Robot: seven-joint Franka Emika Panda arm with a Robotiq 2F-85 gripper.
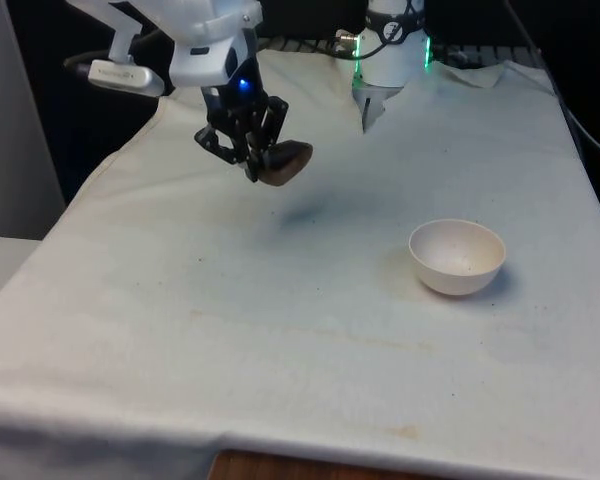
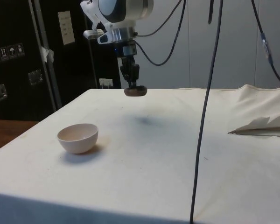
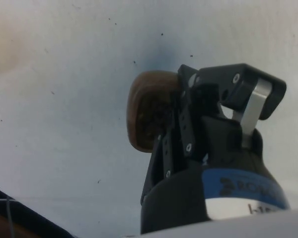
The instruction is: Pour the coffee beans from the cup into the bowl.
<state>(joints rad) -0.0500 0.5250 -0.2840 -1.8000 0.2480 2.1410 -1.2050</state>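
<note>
My gripper (image 1: 263, 160) hangs in the air over the table's far half, on the front view's left, shut on the rim of a small brown cup (image 1: 286, 163). The cup (image 2: 135, 91) is lifted well off the cloth, and its shadow lies below it. In the wrist view the brown cup (image 3: 148, 113) sits against the black fingers (image 3: 175, 130), with dark contents showing inside. A white bowl (image 1: 457, 256) rests on the cloth to the front view's right and nearer the camera, apart from the cup. In the side view the bowl (image 2: 78, 137) looks empty.
A white cloth (image 1: 280, 330) covers the whole table. A dark cable (image 2: 205, 107) hangs down across the side view. The cloth is rumpled in a fold (image 2: 263, 126) at the table's far end near the robot base (image 1: 390, 60).
</note>
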